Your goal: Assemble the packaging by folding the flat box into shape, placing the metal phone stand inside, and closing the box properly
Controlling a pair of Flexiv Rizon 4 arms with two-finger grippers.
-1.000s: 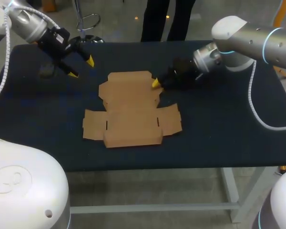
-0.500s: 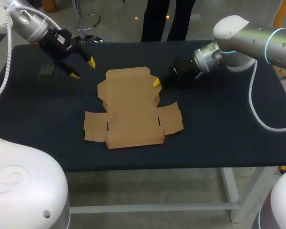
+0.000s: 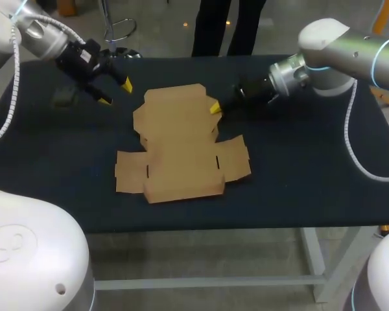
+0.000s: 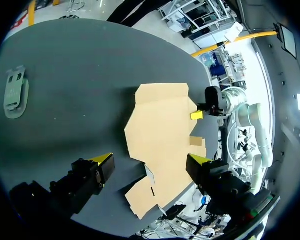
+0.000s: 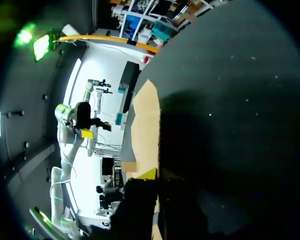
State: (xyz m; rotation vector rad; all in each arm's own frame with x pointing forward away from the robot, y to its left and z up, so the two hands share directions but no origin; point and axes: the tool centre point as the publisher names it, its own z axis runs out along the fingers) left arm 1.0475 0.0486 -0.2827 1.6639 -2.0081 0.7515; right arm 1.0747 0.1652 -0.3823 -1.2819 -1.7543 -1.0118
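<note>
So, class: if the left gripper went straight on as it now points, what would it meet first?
Most likely the flat cardboard box, ahead of the open left gripper; depth is unclear, perhaps the table just before it.

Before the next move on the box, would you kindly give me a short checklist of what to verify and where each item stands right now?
1. The flat box lies wholly on the table, not yet folded: ok.
2. The left gripper is open, empty and apart from the box, off its far left corner: ok.
3. The right gripper is at the right edge of the far flap; it has hold of it: ok.
4. The phone stand lies on the table beyond the left gripper, clear of the box: ok.
5. Nothing else lies on the cardboard: ok.
</note>
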